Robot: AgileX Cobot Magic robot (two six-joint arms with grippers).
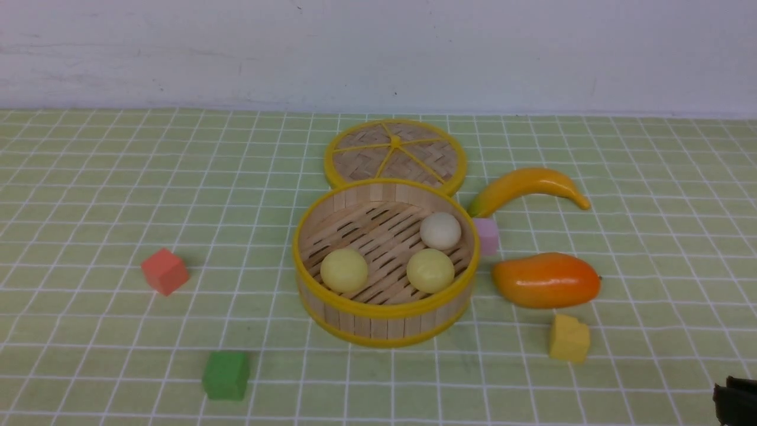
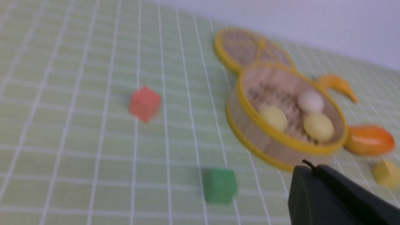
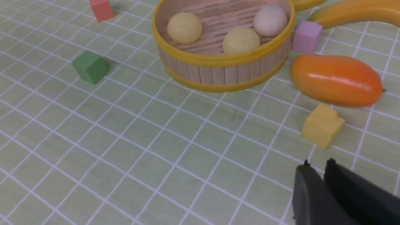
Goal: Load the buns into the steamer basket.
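Note:
The steamer basket (image 1: 384, 312) stands in the middle of the green checked cloth. Three buns lie on its slatted floor: two pale yellow buns (image 1: 344, 270) (image 1: 430, 270) toward the front and an off-white bun (image 1: 440, 230) at the back right. My left gripper (image 2: 307, 165) is shut on nothing and hangs above the cloth, short of the basket's near wall (image 2: 250, 143). My right gripper (image 3: 318, 162) has its tips slightly parted, with nothing between them. It hovers over bare cloth just short of the yellow block (image 3: 322, 125). In the front view only a dark edge of the right arm (image 1: 734, 399) shows, at the bottom right corner.
The flat woven lid (image 1: 395, 155) lies behind the basket. A banana (image 1: 526, 186), a pink cube (image 1: 487, 235), a mango (image 1: 547, 280) and a yellow block (image 1: 569, 338) sit to its right. A red cube (image 1: 165, 271) and a green cube (image 1: 226, 375) are on the left.

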